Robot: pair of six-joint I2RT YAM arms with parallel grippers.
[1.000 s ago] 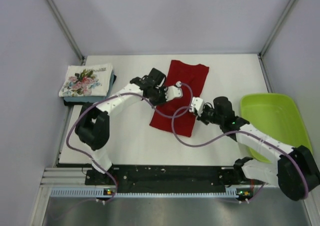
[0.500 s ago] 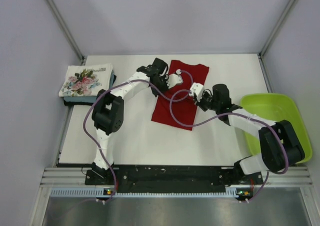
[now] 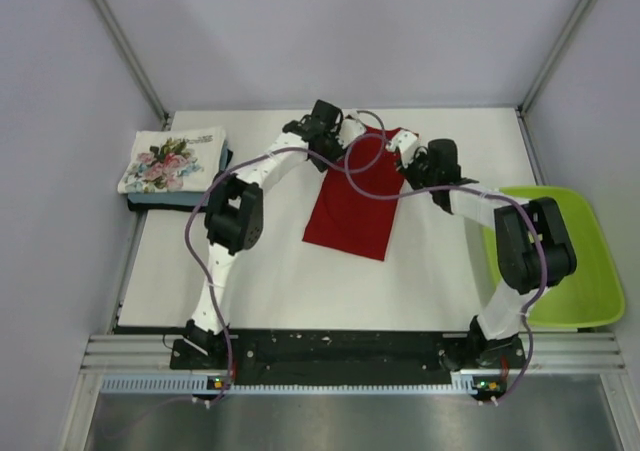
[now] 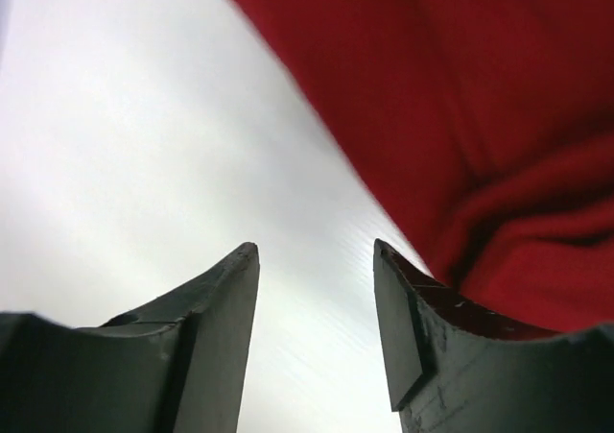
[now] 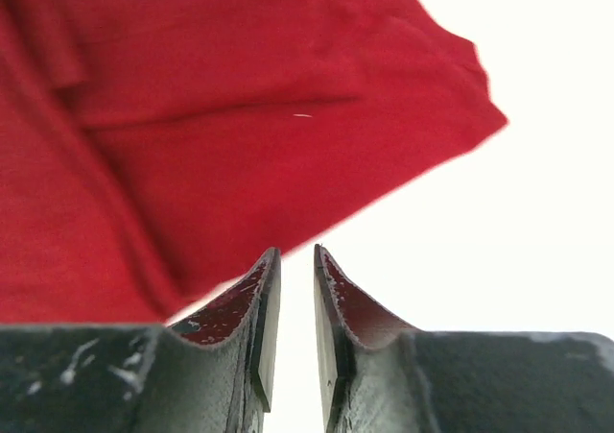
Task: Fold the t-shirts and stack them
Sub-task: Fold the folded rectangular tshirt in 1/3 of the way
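**Both pincers poised at the red shirt's far end**

The plain deep red cloth t-shirt (image 3: 345,221) is lying as a long folded strip at the centre of the white table (image 3: 250,271). Its long axis is running from the upper middle of the overhead frame down toward the arms, slanting slightly left. Both arms are reaching its upper end, one per corner, equally near. The left gripper (image 4: 315,251) is hanging with fingers apart over bare table, the cloth edge just to its right. The right gripper (image 5: 296,252) is showing only a narrow slit with nothing in it, the cloth lying up-left of it. The fabric is looking mostly smooth, with soft ridges.
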